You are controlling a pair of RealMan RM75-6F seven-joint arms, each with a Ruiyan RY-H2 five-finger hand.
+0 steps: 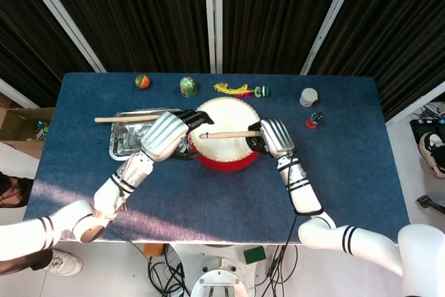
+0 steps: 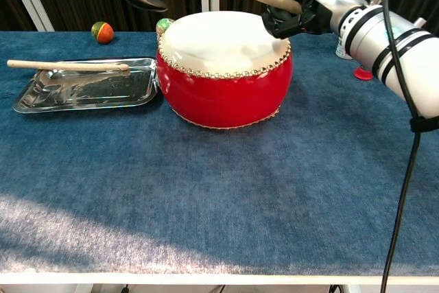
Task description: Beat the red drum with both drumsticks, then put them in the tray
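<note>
Your right hand (image 1: 272, 137) is clamped on one drumstick (image 1: 229, 134), held above the red drum (image 1: 224, 145); in the chest view its tip is nearly cut off at the top edge. Your left hand (image 1: 165, 134) covers the gap between drum and tray (image 1: 122, 145), fingers spread, holding nothing, though its underside is hidden. The other drumstick (image 2: 67, 66) lies across the tray's rim on the desk (image 2: 226, 190).
</note>
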